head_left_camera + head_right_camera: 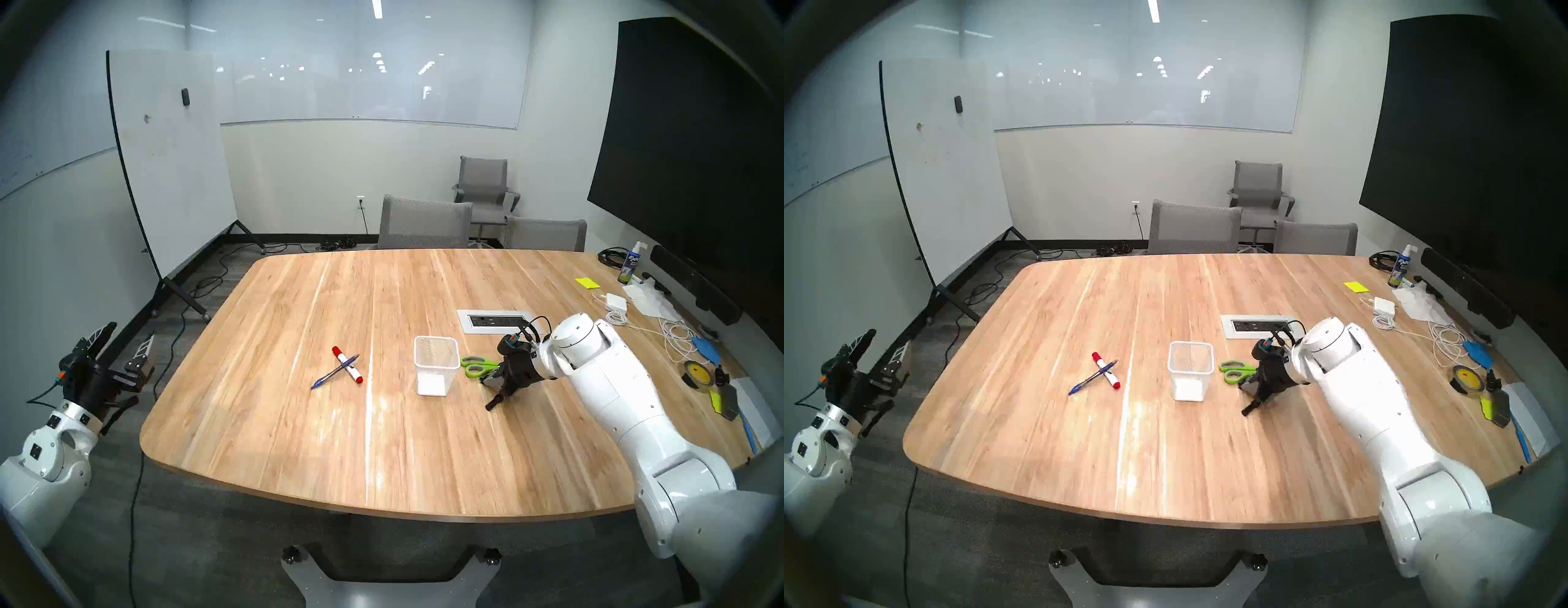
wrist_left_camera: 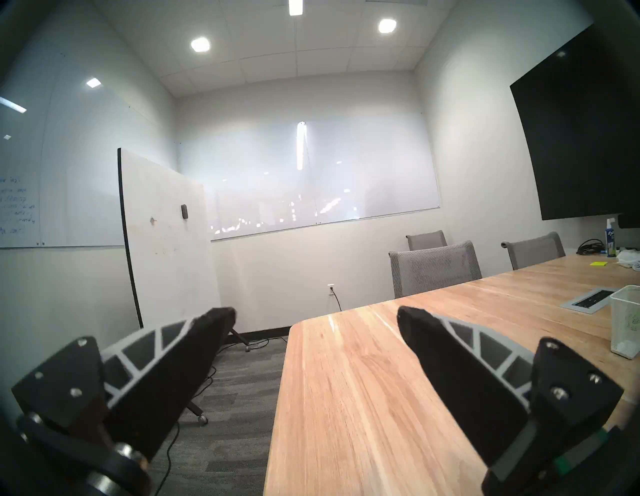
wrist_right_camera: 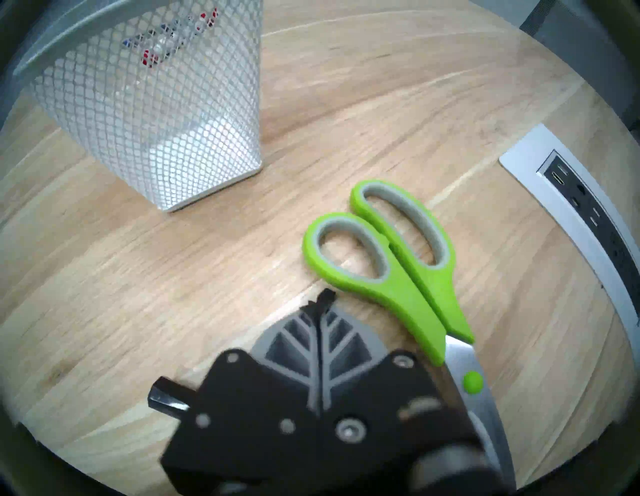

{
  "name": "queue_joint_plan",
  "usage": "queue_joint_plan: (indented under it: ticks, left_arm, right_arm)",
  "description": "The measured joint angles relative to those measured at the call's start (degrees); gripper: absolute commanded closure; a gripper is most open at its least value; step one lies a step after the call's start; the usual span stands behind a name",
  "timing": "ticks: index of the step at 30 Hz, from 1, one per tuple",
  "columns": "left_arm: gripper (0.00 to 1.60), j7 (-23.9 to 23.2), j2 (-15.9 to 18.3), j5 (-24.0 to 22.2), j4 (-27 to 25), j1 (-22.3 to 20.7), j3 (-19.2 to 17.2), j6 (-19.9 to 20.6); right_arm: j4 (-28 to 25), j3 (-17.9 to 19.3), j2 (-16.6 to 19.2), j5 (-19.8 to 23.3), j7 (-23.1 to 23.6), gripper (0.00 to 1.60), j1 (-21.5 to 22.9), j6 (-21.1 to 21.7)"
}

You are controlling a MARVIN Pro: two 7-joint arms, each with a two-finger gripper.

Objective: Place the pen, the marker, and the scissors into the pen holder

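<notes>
Right wrist view shows our right gripper (image 3: 320, 304) with jaws closed flat together, holding nothing, the tips down at the desk (image 3: 138, 277) just beside the scissors (image 3: 398, 273); the scissors lie flat with their green handles toward the pen holder (image 3: 156, 104), which stands upright a little to their left; farther left, the blue pen (image 1: 335, 371) lies crossed over a white marker (image 1: 348, 370) with red ends; our left gripper (image 1: 123, 346) hangs off the desk's left edge, its jaws wide open and empty.
</notes>
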Motion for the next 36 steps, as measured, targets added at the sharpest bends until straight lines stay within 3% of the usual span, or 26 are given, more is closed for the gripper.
queue_joint_plan:
  ticks: [1, 2, 3, 21, 36]
  left_arm:
    - [0.0, 0.0, 0.0, 0.0, 0.0, 0.0, 0.0, 0.0]
    - [0.0, 0.0, 0.0, 0.0, 0.0, 0.0, 0.0, 0.0]
    - [0.0, 0.0, 0.0, 0.0, 0.0, 0.0, 0.0, 0.0]
    - [0.0, 0.0, 0.0, 0.0, 0.0, 0.0, 0.1, 0.0]
    - [0.0, 0.0, 0.0, 0.0, 0.0, 0.0, 0.1, 0.0]
  right_arm:
    - [-0.2, 0.2, 0.1, 0.2, 0.0, 1.24, -0.3, 0.0]
    - [-0.6, 0.5, 0.2, 0.3, 0.0, 0.13, -0.7, 0.0]
    - [-0.8, 0.7, 0.3, 0.4, 0.0, 0.0, -0.9, 0.0]
    - [-3.3, 4.9, 1.5, 2.2, 2.1, 0.0, -0.3, 2.1]
    - [-6.3, 4.0, 0.1, 1.8, 2.8, 0.0, 1.0, 3.8]
